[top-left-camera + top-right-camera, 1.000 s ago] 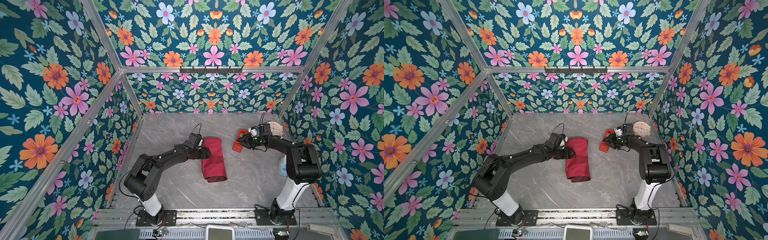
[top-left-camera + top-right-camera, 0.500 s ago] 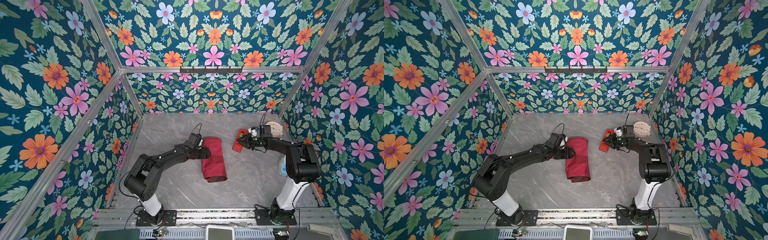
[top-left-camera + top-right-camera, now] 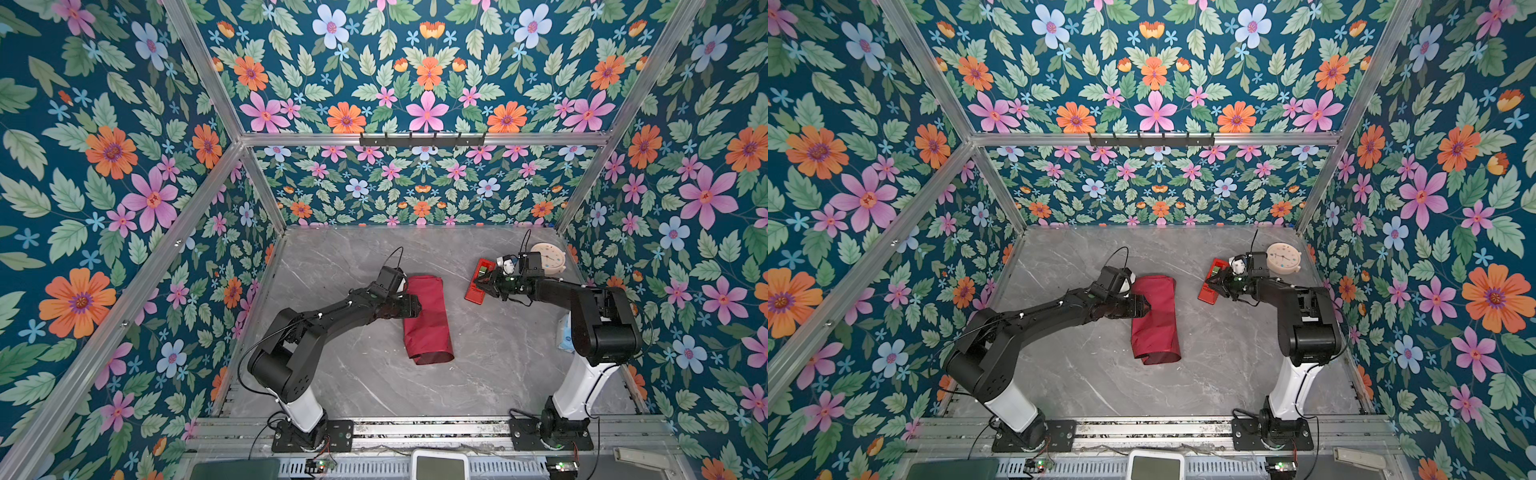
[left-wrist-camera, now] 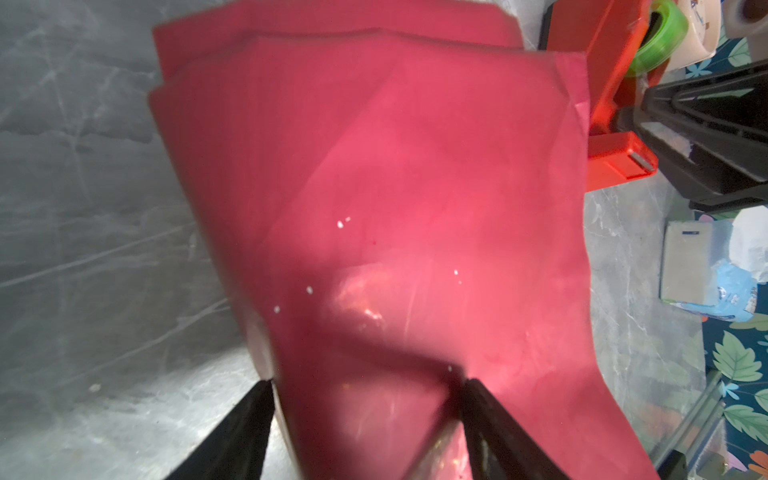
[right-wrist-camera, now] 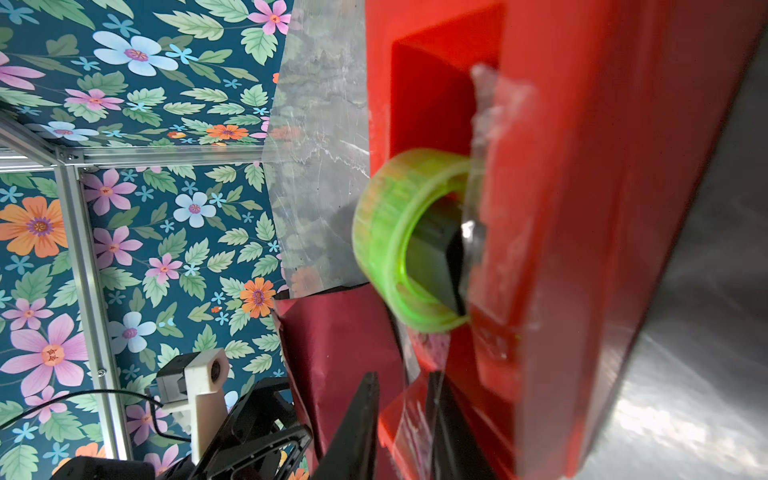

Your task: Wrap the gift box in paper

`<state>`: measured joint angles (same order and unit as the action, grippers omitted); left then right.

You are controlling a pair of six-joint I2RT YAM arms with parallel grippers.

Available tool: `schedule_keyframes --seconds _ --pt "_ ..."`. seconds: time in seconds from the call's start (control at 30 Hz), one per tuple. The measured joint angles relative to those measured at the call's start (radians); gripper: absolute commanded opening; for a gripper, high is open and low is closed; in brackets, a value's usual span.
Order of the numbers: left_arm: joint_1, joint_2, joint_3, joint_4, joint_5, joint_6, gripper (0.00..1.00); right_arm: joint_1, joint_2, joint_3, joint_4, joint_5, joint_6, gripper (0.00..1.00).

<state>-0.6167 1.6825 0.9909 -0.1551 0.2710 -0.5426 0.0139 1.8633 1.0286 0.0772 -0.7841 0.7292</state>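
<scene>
The paper point(image 3: 428, 320) point(image 3: 1156, 320) lies mid-table, folded into a long maroon bundle. The gift box is hidden under it. My left gripper point(image 3: 415, 307) point(image 3: 1144, 308) is at the bundle's left side. In the left wrist view its fingers point(image 4: 257, 407) press both sides of the paper-covered block point(image 4: 415, 187), so the gripper point(image 4: 368, 399) is shut on it. My right gripper point(image 3: 482, 282) point(image 3: 1213, 283) is at the red tape dispenser point(image 3: 473, 293) point(image 5: 582, 208). Its jaws point(image 5: 403, 415) stand a narrow gap apart, with a clear tape strip point(image 5: 419, 419) between them.
A green tape roll point(image 5: 382, 232) sits in the dispenser. A round beige disc point(image 3: 547, 257) point(image 3: 1283, 257) lies behind my right wrist. A blue-and-white packet point(image 3: 566, 336) point(image 4: 706, 282) lies by the right wall. A white device point(image 3: 439, 465) sits at the front rail.
My right gripper's jaws have narrowed at the dispenser and the wrist has shifted slightly. The left arm and the paper bundle have not moved.
</scene>
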Motion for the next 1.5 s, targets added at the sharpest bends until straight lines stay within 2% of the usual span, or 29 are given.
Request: schedule_keyframes --seconds 0.4,0.97,1.5 --pt "0.000 -0.002 -0.005 0.006 -0.001 0.000 0.73 -0.002 -0.001 -0.014 0.020 0.008 0.055 0.00" --pt "-0.001 -0.003 -0.006 0.007 -0.004 0.000 0.73 -0.007 -0.079 -0.111 0.213 -0.047 0.236 0.00" --pt "-0.001 -0.003 -0.008 0.009 -0.004 0.001 0.73 0.012 -0.158 -0.195 0.240 -0.055 0.259 0.00"
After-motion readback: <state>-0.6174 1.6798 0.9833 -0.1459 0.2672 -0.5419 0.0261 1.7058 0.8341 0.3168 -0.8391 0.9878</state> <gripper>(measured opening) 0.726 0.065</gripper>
